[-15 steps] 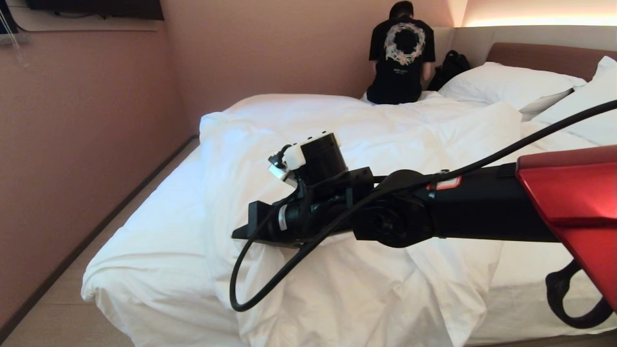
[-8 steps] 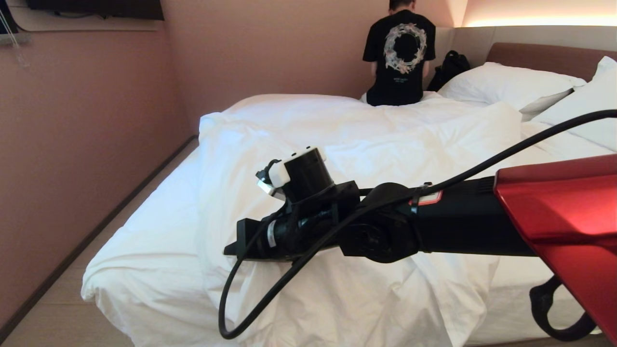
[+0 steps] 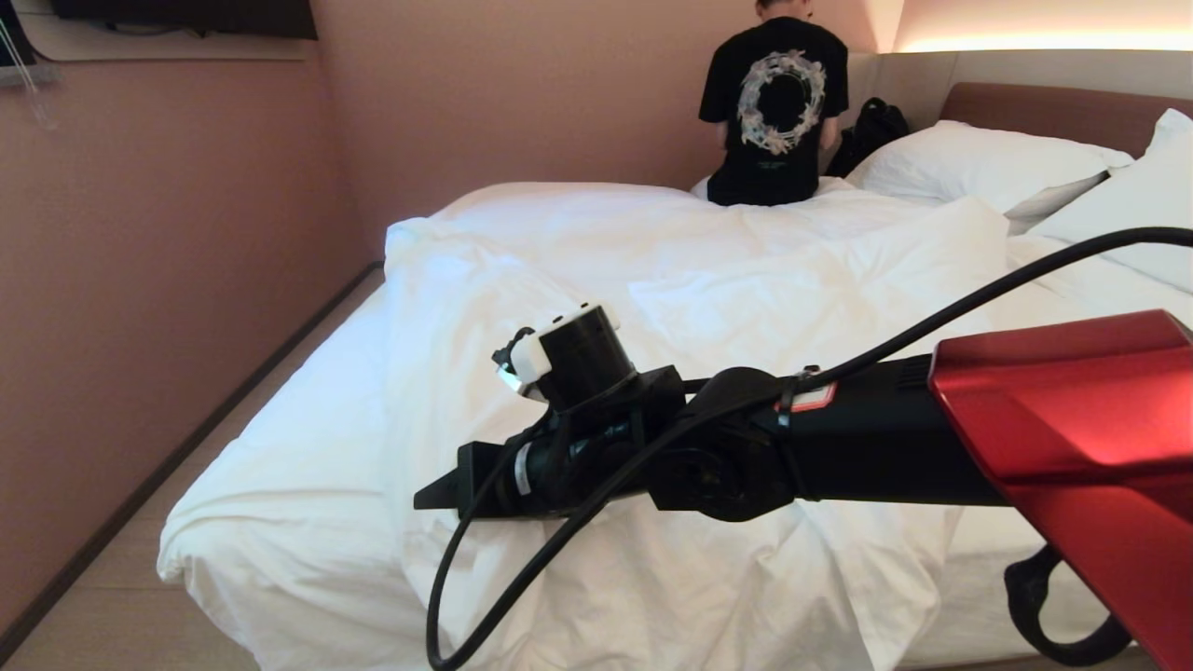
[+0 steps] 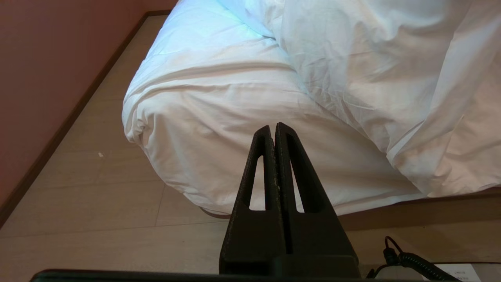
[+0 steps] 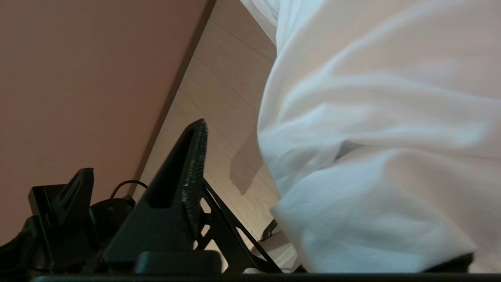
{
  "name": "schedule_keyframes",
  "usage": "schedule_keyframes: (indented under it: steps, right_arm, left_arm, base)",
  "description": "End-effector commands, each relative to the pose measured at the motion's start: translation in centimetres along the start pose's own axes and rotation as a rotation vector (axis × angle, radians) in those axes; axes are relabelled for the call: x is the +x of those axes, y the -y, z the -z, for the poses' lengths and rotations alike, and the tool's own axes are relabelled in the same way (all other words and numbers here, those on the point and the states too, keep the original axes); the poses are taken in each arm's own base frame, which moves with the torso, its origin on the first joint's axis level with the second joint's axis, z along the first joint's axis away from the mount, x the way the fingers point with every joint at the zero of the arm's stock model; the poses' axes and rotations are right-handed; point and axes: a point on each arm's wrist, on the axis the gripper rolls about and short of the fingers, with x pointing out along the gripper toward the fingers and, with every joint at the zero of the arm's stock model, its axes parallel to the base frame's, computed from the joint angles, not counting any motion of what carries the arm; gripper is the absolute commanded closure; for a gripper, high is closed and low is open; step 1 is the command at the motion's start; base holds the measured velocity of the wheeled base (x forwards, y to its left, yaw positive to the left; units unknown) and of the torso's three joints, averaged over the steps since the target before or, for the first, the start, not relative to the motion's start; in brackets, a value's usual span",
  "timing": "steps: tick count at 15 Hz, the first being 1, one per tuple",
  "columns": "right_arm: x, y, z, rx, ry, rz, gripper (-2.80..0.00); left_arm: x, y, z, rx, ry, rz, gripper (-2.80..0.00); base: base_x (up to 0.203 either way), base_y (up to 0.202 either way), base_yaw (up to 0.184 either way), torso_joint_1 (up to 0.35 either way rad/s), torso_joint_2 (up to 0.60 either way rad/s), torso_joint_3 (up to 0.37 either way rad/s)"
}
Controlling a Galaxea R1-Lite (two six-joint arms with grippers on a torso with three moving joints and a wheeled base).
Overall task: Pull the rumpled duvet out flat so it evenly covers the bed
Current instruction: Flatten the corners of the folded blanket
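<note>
The bed [image 3: 280, 438] fills most of what I see, and down its left side the sheet is bare. The duvet [image 3: 746, 280] lies bunched over the middle and right of the bed and hangs off the foot end, so it does not cover evenly yet. A person [image 3: 778, 112] sits on the far edge near the pillows [image 3: 979, 158], back to me. I cannot tell if they sit on the duvet. My right arm [image 3: 839, 447] reaches across over the duvet's left edge, and the right pincer [image 3: 440, 492] at its tip is released, with its jaws wide apart. White cloth lies over the far jaw, but nothing is pinched. My left pincer [image 4: 273, 131] is clenched on nothing and parked low, aimed at the foot corner of the bed. I think the job now is a new hold on that left edge. To do it well I would push the jaws deep over a thick fold, not just the thin skin of the cloth, and squeeze tight. Then I would pull low and slow toward the bare side, because a quick tug could slip off — or drag on the person.
</note>
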Motion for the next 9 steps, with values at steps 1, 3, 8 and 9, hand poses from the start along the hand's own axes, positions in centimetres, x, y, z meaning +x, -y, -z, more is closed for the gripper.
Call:
schedule_keyframes:
  steps: [1,3,8,9]
  right_arm:
    - [0.0,0.5,0.7,0.003,-0.029,0.094,-2.8]
    - [-0.4,1.1,1.4,-0.017,-0.025,0.224,-2.8]
    - [-4.1,1.0,2.3,-0.008,-0.02,0.291,-2.8]
    - [-4.9,1.0,2.5,-0.005,-0.021,0.308,-2.8]
  left_arm:
    - [0.0,0.0,0.0,0.0,-0.001,0.0,0.0]
    - [0.0,0.0,0.0,0.0,-0.001,0.0,0.0]
    - [0.0,0.0,0.0,0.0,0.0,0.0,0.0]
    - [0.0,0.0,0.0,0.0,0.001,0.0,0.0]
  base:
    - [0.0,0.0,0.0,0.0,0.0,0.0]
    - [0.0,0.0,0.0,0.0,0.0,0.0]
    - [0.0,0.0,0.0,0.0,0.0,0.0]
    - [0.0,0.0,0.0,0.0,0.0,0.0]
